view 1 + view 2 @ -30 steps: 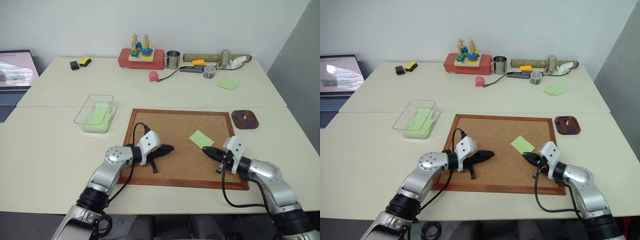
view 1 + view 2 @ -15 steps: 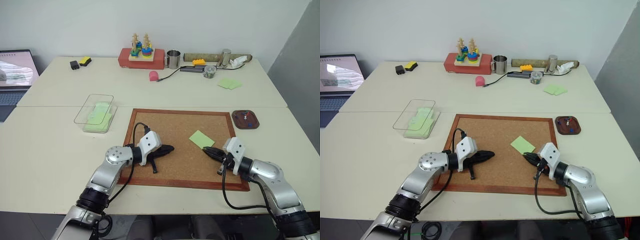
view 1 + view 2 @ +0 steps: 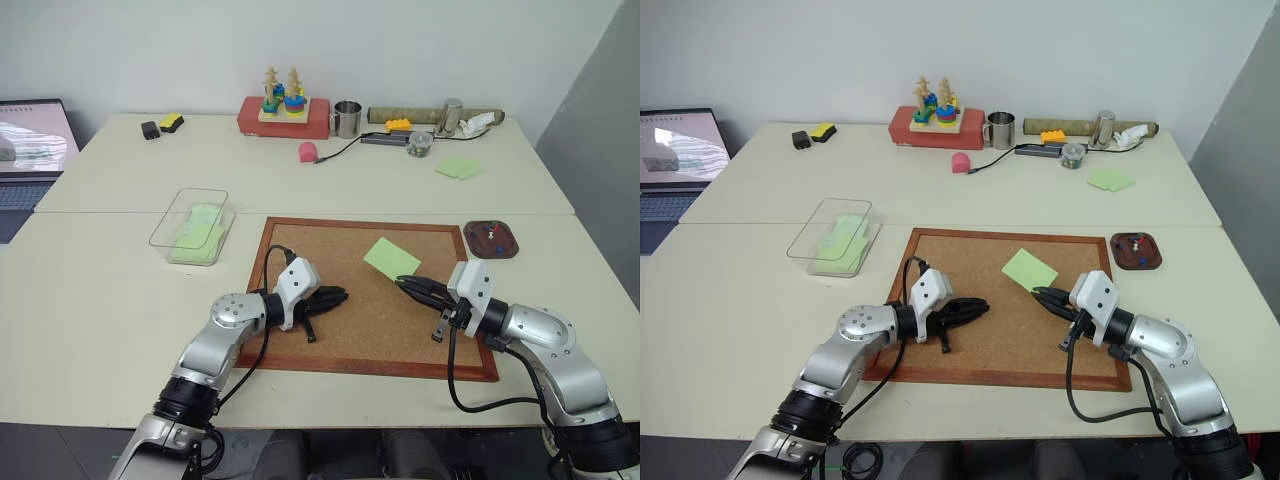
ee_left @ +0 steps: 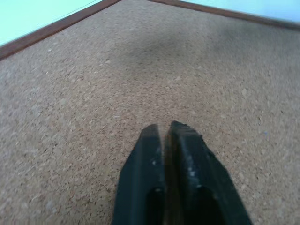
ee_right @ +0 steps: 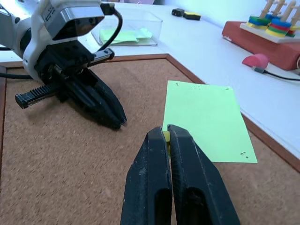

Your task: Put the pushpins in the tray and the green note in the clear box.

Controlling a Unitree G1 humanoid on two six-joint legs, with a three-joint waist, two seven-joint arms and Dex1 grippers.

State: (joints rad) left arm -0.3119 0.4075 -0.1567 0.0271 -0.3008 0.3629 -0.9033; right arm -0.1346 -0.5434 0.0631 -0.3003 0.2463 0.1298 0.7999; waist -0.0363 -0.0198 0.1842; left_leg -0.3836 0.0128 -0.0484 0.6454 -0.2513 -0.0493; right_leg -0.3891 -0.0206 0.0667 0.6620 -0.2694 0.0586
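The green note (image 3: 391,257) hangs tilted above the cork board (image 3: 330,262), held by a yellow pushpin through its near corner, with my right gripper (image 3: 403,284) shut on the pin; the right wrist view shows the green note (image 5: 206,124) spreading away from the fingertips. My left gripper (image 3: 343,295) lies low over the board's left half, fingers (image 4: 152,140) together and holding nothing. The tray (image 3: 467,241) sits right of the board with several pushpins (image 3: 491,234) inside. The clear box (image 3: 165,232) stands left of the board with green notes in it.
Along the table's back stand a red block with stacking rings (image 3: 283,112), a metal cup (image 3: 346,118), a pink piece (image 3: 307,151) and a pair of paler green notes (image 3: 457,168). A laptop (image 3: 30,150) is at the far left.
My right gripper has risen and drawn slightly left, lifting the green note off the cork board. My left gripper stayed in place, its wrist rolled a little.
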